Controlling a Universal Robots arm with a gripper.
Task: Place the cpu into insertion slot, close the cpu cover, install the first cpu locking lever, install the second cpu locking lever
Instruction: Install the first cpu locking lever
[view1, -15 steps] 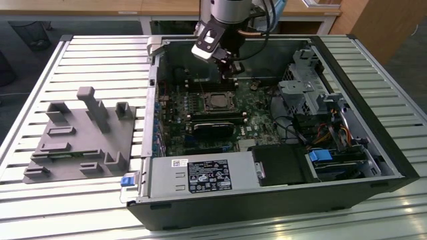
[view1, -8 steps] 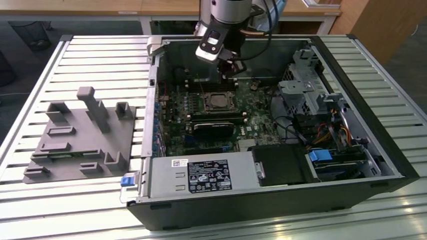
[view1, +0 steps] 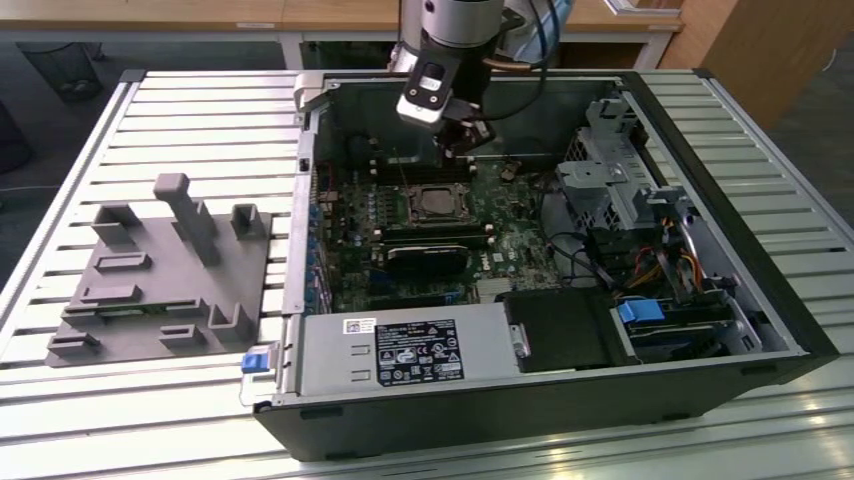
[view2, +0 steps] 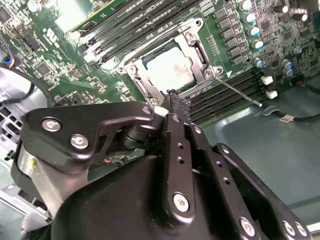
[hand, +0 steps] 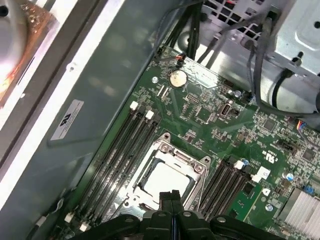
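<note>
Second wrist view: my gripper (view2: 178, 102) is clenched empty, jaws together, near the edge of the cpu cover (view2: 141, 82) lying closed over the cpu (view2: 167, 70)

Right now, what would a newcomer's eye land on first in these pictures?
The open computer case lies on the slatted table, with the arm's tool inside it over the green board. In the second wrist view the shut tool hangs by the edge of the silvery cpu cover, which frames the pale cpu.
</note>
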